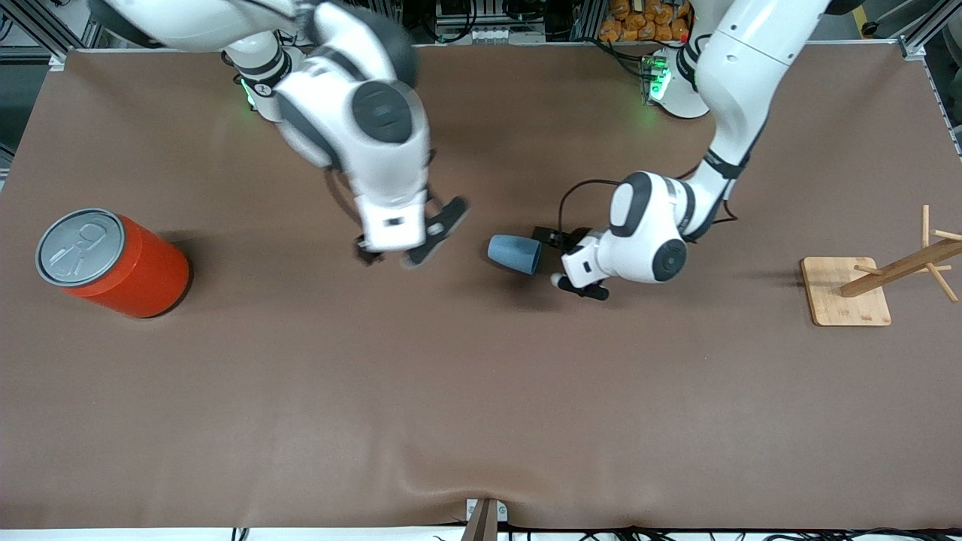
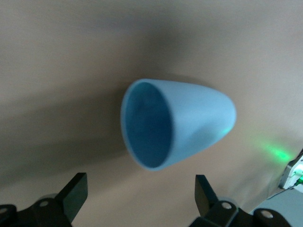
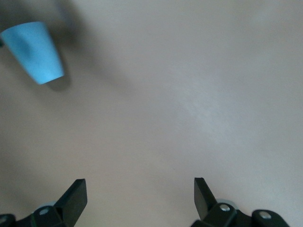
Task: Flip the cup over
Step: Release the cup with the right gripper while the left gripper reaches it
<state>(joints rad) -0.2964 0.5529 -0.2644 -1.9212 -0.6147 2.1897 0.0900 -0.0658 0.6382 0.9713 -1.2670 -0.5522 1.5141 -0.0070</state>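
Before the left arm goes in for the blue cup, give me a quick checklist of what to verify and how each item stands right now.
1. Cup lying on its side on the table, not upright: ok, still to be flipped.
2. Left gripper open: ok, both fingers stand wide apart in the left wrist view.
3. Cup's mouth faces the left gripper: ok, the open rim points at the wrist camera.
4. Cup between the fingers: not ok, it sits ahead of the fingertips, untouched.
5. Right gripper out of the way: ok, open, over bare table beside the cup, holding nothing.
6. Orange can and wooden rack away from the cup: ok.
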